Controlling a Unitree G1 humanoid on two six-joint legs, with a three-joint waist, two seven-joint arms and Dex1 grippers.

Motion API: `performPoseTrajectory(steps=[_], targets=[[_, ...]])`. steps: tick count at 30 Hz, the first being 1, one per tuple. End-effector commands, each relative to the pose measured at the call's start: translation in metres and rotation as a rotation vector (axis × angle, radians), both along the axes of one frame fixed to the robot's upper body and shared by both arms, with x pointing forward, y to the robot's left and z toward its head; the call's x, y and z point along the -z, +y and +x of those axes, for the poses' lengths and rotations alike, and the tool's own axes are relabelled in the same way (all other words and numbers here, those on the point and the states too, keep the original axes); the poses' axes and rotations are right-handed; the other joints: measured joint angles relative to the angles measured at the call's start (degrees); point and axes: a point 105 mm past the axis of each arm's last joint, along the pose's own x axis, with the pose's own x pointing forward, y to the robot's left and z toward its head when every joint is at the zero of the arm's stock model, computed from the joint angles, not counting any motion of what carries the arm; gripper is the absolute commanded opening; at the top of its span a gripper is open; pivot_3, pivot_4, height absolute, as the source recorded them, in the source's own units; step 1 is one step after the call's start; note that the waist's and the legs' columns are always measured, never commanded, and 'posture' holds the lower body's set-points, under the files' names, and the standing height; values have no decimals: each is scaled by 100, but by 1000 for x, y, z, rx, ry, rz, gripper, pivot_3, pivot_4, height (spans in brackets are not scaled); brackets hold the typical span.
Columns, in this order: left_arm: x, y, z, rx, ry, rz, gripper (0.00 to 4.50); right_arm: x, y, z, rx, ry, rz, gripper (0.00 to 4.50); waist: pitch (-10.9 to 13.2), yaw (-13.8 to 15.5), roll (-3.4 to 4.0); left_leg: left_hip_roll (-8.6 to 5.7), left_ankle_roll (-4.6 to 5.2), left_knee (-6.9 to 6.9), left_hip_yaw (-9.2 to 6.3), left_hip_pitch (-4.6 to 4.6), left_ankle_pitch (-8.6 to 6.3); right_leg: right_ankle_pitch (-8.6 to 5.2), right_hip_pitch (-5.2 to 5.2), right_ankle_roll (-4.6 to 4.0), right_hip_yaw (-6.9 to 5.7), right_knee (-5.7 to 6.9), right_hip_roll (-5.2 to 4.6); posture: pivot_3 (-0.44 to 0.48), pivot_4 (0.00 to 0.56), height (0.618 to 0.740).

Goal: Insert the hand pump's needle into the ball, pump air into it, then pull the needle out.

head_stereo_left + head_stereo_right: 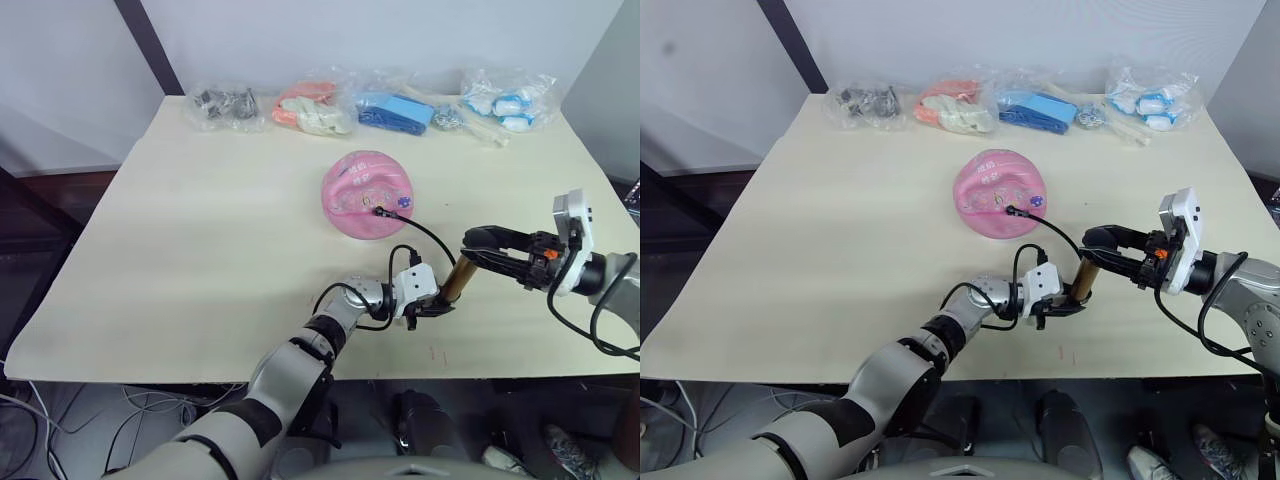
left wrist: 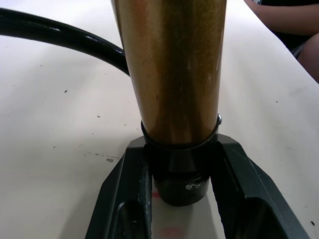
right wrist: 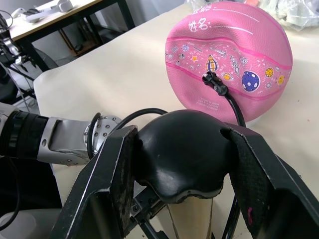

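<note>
Both claws grip the hand pump (image 1: 458, 280) on a cream table (image 1: 200, 250).

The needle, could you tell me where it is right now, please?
The needle is stuck into the side of the ball facing the robot, mid-table, with the hose running back to the hand pump held between both grippers.

One pink ball (image 1: 367, 193) on the table (image 1: 200, 250). One hand pump (image 1: 459, 277), one black hose (image 1: 425, 232) running from it, one needle fitting (image 3: 213, 82) in the ball. Two grippers: left gripper (image 1: 428, 306), right gripper (image 1: 490, 247). Four clear plastic bags along the table's far edge: dark parts (image 1: 225, 103), orange and white (image 1: 312, 108), blue (image 1: 396, 109), white and blue (image 1: 508, 100).
</note>
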Motion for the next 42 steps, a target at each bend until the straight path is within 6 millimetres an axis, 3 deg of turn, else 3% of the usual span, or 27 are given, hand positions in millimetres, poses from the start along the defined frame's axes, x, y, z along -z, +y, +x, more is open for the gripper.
performPoseTrajectory(steps=[1,15,33,42], targets=[[18,-9,-20,47,48,39,1105,-10,-2,5,42,-69,-21,2128,0,0,-1,0,0,0,0,0,0,0,0,0,0,0,0,0,150,740],[27,-3,-22,35,60,61,1105,-9,0,5,33,-74,-18,2128,-10,-2,-1,0,0,0,0,2,0,0,2,0,0,0,0,0,150,740],[36,-1,-25,43,41,124,1105,-105,-8,-23,24,-247,-15,2118,-12,8,3,-1,0,0,-1,0,0,1,3,0,-2,-1,-3,0,150,740],[40,2,-25,40,43,147,1105,-131,-11,-28,45,-268,-55,2118,-13,16,3,-1,1,0,0,-2,0,1,3,1,-2,-2,-5,0,150,740]])
